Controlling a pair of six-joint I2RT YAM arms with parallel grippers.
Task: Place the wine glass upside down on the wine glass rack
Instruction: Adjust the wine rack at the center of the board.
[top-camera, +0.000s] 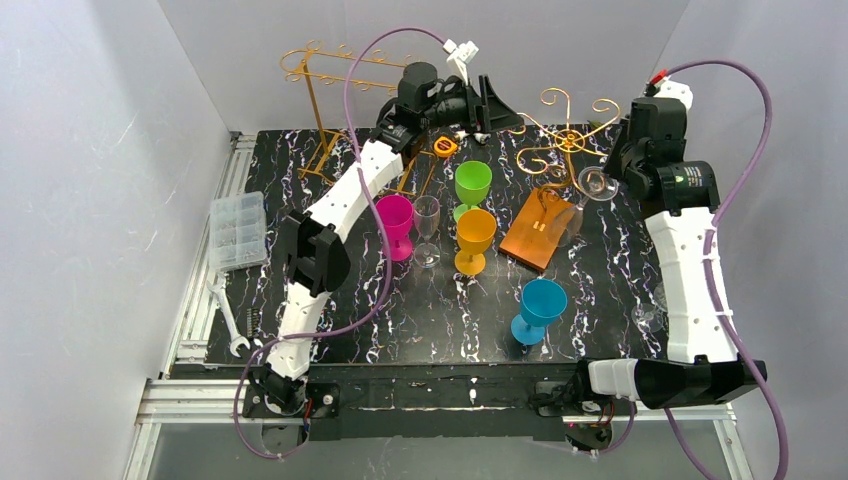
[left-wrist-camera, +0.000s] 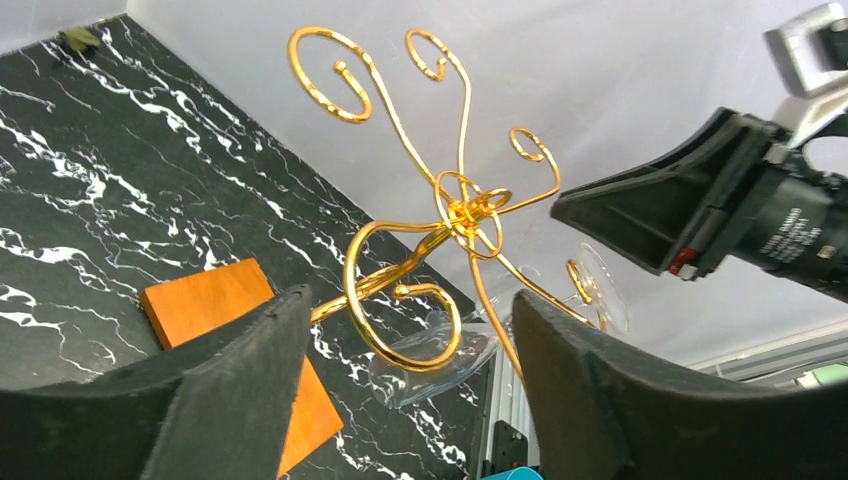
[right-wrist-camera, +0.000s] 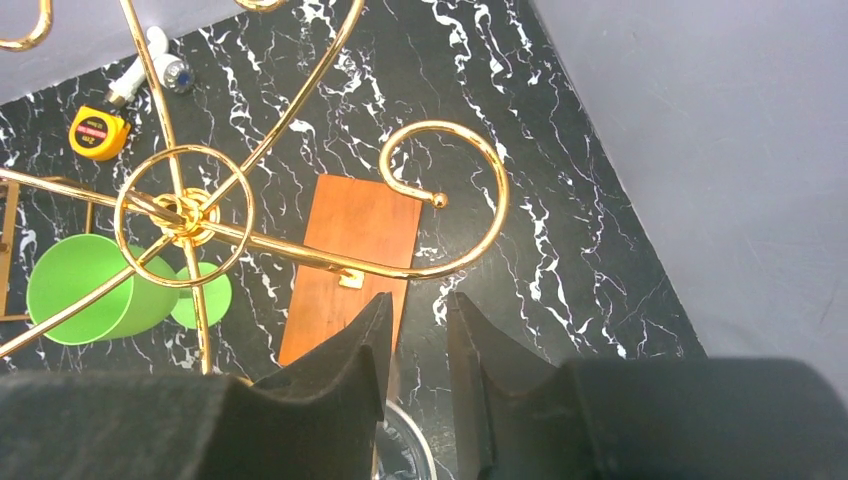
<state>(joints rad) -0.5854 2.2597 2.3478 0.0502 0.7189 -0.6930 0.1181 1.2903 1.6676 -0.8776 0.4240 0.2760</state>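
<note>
Wine glass (top-camera: 597, 183) sits between slightly parted right fingers (right-wrist-camera: 330, 385); left fingers (left-wrist-camera: 230, 400) gape.

Blue goblet (top-camera: 538, 308) — wrench (top-camera: 228, 318) — parts box (top-camera: 238, 230).

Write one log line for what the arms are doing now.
left gripper: open, empty | right gripper: at gold rack, grip unclear | clear glass: by rack arm

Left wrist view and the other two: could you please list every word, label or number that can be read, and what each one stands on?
White print on the black housing of the right arm: too blurred to read.
Red label on the yellow tape measure: too small to read.
Mark on the green sticker on that arm: too small to read.
Nothing else bears text, so nothing is legible.
</note>
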